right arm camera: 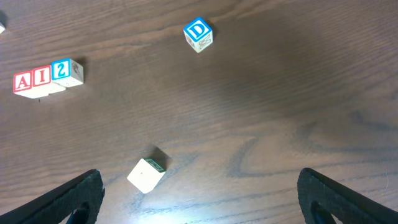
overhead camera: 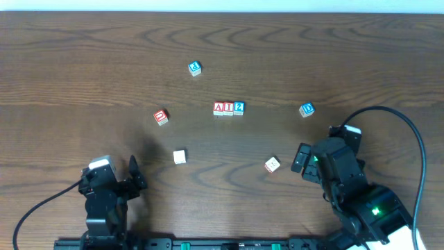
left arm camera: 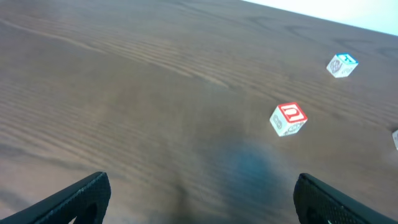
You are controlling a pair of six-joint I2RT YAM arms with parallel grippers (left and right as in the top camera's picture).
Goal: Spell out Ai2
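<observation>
A block [overhead camera: 218, 107], I block [overhead camera: 228, 107] and 2 block [overhead camera: 238, 107] lie touching in a mid-table row; left gripper [left arm camera: 202, 186] and right gripper [right arm camera: 200, 185], jaws spread and empty, are best kept clear of it.

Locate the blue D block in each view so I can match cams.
Overhead: the D block sits right of centre, to the right of the A-I-2 row.
Left wrist: not in view.
Right wrist: the D block is at top centre.
Shared landmark: the A-I-2 row, at the left edge of the right wrist view. The left wrist view does not show it.
</observation>
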